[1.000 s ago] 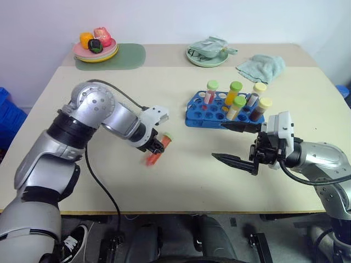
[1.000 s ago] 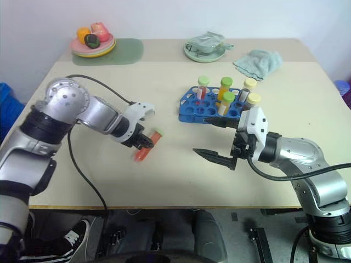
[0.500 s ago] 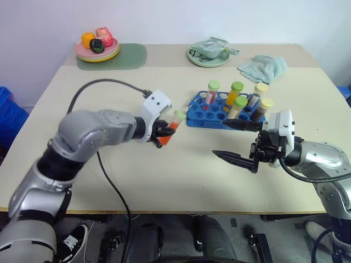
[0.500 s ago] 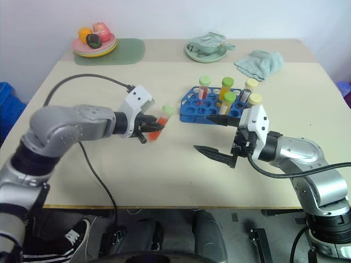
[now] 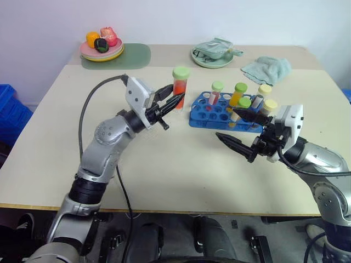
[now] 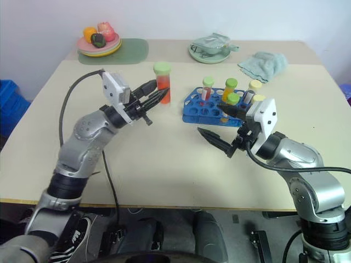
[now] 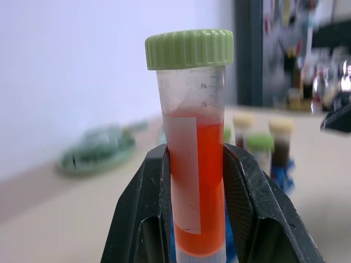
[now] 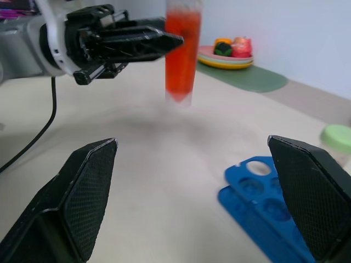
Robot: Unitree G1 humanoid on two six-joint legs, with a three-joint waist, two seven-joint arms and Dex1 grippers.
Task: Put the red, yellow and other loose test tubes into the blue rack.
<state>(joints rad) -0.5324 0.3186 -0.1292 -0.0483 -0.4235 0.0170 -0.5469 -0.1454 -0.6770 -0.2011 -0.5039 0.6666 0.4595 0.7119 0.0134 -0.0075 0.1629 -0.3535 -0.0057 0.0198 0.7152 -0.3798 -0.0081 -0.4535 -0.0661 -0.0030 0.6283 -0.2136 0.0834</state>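
My left gripper [image 5: 174, 100] is shut on a test tube [image 5: 180, 86] of red liquid with a green cap, held upright above the table just left of the blue rack [image 5: 211, 115]. In the left wrist view the tube [image 7: 194, 164] stands between the two black fingers [image 7: 145, 213]. The rack holds several capped tubes, green [image 5: 240, 87] and pale yellow [image 5: 270, 104] among them. My right gripper [image 5: 237, 130] hovers open in front of the rack's right end, nothing between its fingers. The right wrist view shows the red tube [image 8: 182, 52] and a corner of the rack [image 8: 258, 197].
A plate of fruit [image 5: 101, 46] on a green mat [image 5: 129, 56] sits at the back left. A green dish with a crumpled cloth [image 5: 214, 53] and a folded teal towel [image 5: 267, 68] lie behind the rack. Bare tabletop [image 5: 181, 170] spreads in front.
My left arm has lifted the red tube off toward the rack and turned it from lying tilted to upright. The right gripper has stayed about where it was, still open.
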